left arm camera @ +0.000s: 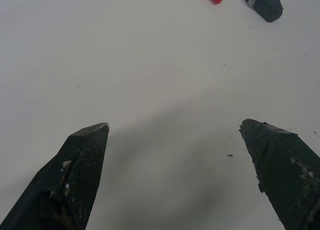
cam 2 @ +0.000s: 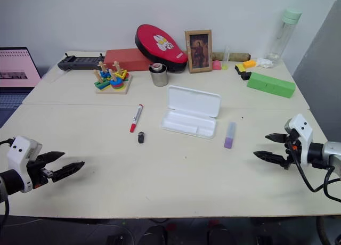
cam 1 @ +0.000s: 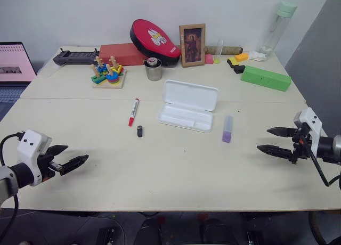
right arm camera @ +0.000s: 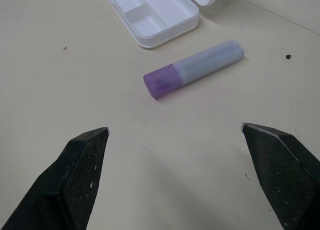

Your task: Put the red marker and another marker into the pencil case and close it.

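The white pencil case [cam 1: 187, 106] lies open in the middle of the table, its lid folded back and its tray bare. Left of it rests the slim red marker [cam 1: 133, 112], with a small black cap-like piece [cam 1: 139, 131] just below. The short purple marker [cam 1: 227, 129] lies right of the case and appears again in the right wrist view [right arm camera: 194, 68]. My left gripper [cam 1: 66, 158] hovers open over the near left of the table, far from the markers. My right gripper [cam 1: 270, 140] is open at the near right, pointing toward the purple marker, a hand's width away.
At the back of the table stand a wooden stacking toy [cam 1: 108, 74], a metal cup [cam 1: 153, 69], a red box [cam 1: 122, 54], a framed picture [cam 1: 192, 45], a green block [cam 1: 265, 78] and a clear bottle [cam 1: 277, 26]. A laptop [cam 1: 16, 64] sits at far left.
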Robot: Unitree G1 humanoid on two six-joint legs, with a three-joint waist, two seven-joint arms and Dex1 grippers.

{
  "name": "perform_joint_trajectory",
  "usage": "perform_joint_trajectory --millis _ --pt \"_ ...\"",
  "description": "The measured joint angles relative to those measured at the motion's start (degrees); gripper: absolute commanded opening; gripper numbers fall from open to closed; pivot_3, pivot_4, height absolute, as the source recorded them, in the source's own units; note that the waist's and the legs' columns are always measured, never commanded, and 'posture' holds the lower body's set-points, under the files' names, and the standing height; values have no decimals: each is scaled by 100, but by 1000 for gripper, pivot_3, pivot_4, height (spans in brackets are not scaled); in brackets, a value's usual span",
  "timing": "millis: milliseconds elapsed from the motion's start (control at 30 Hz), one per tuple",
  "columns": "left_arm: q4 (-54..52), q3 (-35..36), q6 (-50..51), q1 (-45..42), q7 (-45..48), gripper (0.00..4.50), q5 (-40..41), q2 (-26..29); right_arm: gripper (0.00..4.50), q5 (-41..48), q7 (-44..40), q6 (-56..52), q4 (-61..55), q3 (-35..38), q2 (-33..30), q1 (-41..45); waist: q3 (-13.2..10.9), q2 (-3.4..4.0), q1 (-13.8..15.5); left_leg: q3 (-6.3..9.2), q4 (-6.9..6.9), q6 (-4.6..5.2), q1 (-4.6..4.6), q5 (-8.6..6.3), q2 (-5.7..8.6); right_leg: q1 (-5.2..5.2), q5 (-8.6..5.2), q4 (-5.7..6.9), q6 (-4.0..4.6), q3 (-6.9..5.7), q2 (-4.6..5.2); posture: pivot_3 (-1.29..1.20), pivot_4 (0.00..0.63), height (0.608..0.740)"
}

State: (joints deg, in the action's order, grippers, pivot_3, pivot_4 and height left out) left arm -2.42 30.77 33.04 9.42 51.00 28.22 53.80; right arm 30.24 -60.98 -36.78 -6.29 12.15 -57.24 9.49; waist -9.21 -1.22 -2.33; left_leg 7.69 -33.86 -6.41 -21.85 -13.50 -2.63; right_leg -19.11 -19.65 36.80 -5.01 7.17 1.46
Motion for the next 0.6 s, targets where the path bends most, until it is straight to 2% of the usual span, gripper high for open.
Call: perform_joint_trajectory --millis 600 --pt "-18 61 37 -178 -162 4486 -6 -31 4488 -3 18 14 36 -15 78 19 2 -4 1 0 -1 0 1 0 0 1 0 3 0 0 0 0 150 740"
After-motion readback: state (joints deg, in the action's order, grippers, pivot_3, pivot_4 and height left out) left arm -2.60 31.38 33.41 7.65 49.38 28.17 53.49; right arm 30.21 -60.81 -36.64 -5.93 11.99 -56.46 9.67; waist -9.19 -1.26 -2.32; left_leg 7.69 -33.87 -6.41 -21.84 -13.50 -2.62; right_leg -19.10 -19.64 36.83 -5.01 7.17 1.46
